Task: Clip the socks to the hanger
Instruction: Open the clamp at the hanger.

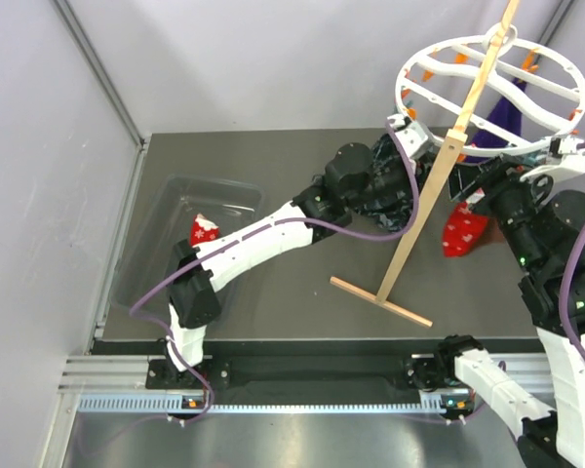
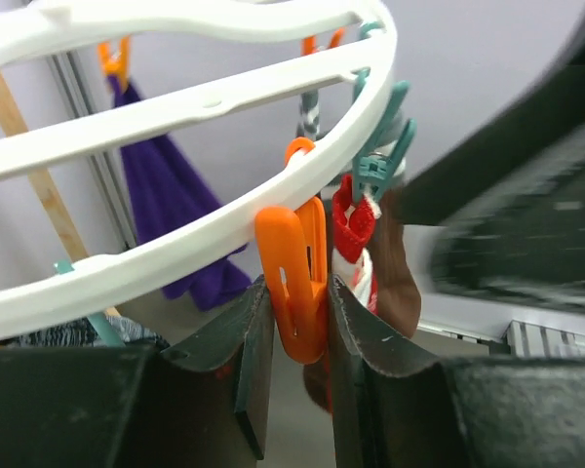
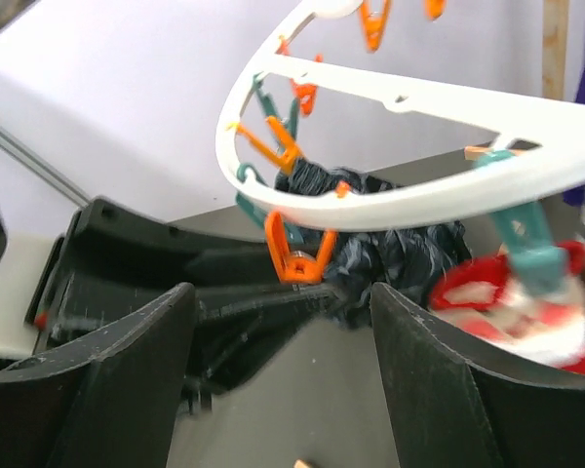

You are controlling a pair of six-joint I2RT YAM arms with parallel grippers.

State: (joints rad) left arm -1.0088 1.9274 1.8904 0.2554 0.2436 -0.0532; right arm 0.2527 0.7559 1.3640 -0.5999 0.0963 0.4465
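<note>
Clear bin: on the tabletop, holds one red sock.
Left fingers: pinch an orange clip on the hanger.
Right fingers: spread wide, holding nothing.

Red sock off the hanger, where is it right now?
In the top view, the red sock lies in the clear bin at the table's left side, beside the left arm.

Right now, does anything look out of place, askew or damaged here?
Nothing spilled or broken. One red sock lies apart in the clear bin, unclipped, while the left tool pinches an orange clip on the hanger.
</note>
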